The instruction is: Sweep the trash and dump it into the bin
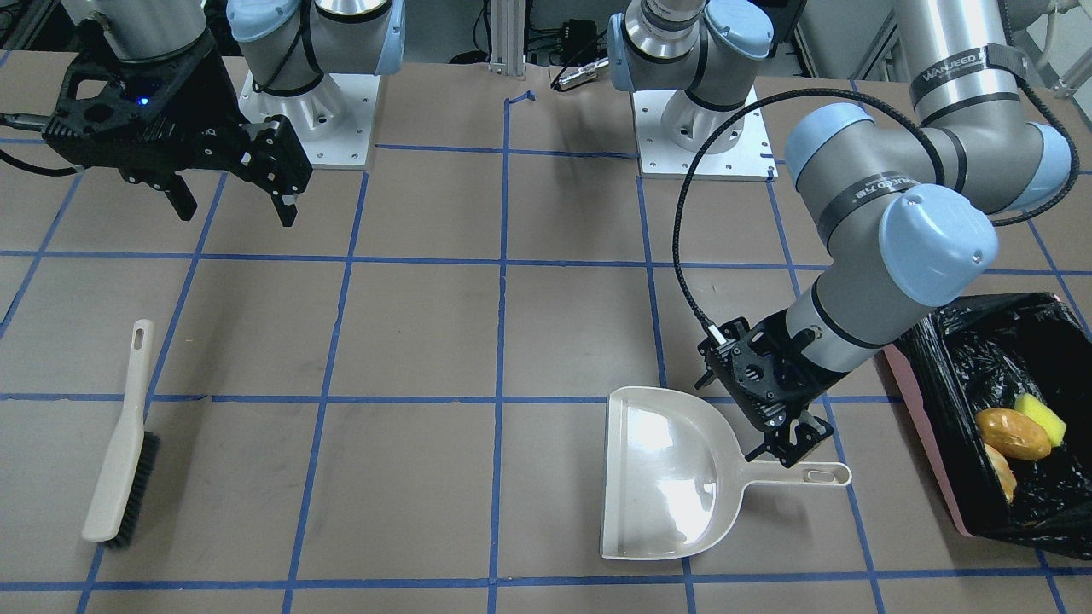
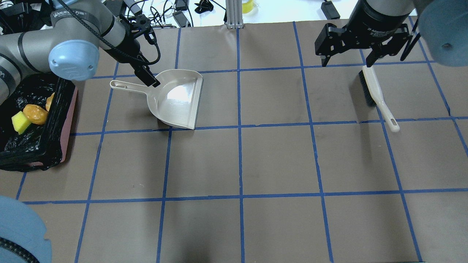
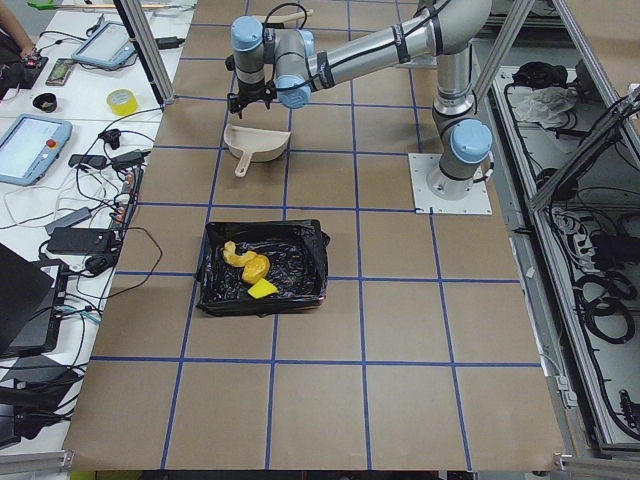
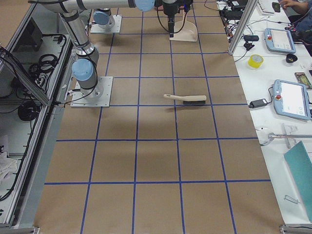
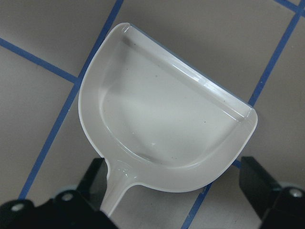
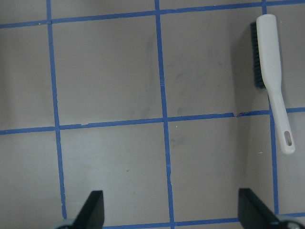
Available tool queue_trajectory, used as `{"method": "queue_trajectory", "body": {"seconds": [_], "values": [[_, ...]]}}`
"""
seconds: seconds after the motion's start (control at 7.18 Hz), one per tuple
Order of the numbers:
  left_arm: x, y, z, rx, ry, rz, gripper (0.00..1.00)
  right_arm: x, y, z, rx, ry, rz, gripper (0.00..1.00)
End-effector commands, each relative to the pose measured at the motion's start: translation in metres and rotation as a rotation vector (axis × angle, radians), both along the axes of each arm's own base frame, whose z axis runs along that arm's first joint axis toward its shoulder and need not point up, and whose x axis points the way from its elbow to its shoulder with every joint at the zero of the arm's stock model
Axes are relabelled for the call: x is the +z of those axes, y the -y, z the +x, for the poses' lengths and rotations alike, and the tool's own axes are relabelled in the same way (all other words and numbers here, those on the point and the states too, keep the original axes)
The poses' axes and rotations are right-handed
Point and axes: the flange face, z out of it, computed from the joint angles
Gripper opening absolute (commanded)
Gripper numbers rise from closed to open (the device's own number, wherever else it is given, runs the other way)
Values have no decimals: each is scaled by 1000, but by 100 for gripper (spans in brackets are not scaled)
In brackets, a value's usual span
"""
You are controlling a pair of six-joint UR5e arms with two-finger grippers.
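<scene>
The trash lies in the bin [image 1: 923, 431], a pink box lined with a black bag: an orange-brown lump [image 1: 1013, 432], a yellow wedge [image 1: 1042, 418] and a pale crescent [image 1: 1000, 472], half hidden at the bin's wall. They also show in the overhead view, lump [image 2: 35, 114] and wedge [image 2: 19, 122]. The beige dustpan [image 1: 674, 477] lies flat and empty on the table. My left gripper [image 1: 789, 439] is open, low over the dustpan's handle; the wrist view shows the handle [image 5: 114, 191] between the spread fingers. My right gripper [image 1: 230, 200] is open and empty, held high.
A beige hand brush [image 1: 119, 460] with dark bristles lies on the table below my right gripper; it also shows in the right wrist view [image 6: 271, 81]. The bin [image 2: 71, 120] stands at the table's left end. Blue tape lines grid the brown table.
</scene>
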Motion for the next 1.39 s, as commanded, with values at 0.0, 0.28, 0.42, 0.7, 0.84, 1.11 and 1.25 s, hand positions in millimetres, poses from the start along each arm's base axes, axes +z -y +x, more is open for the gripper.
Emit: {"method": "queue_trajectory", "body": {"seconds": [0.0, 0.28, 0.42, 0.7, 0.84, 1.11, 1.25], "values": [[2, -2, 1, 1, 1, -2, 100, 0, 0, 1, 2, 2, 0, 100], [3, -2, 0, 8, -7, -3, 100, 0, 0, 1, 3, 4, 0, 100], [4, -2, 0, 9, -9, -3, 100, 1, 0, 1, 3, 7, -2, 100], [6, -3, -1, 42, -13, -1, 100, 1, 0, 1, 3, 10, -2, 100], [10, -3, -3, 144, -25, 10, 100, 1, 0, 1, 3, 10, -2, 100], [11, -4, -3, 257, -35, 35, 100, 2, -1, 1, 3, 10, -3, 100], [15, -6, -4, 378, -48, 54, 100, 3, -1, 1, 3, 10, -5, 100]]}}
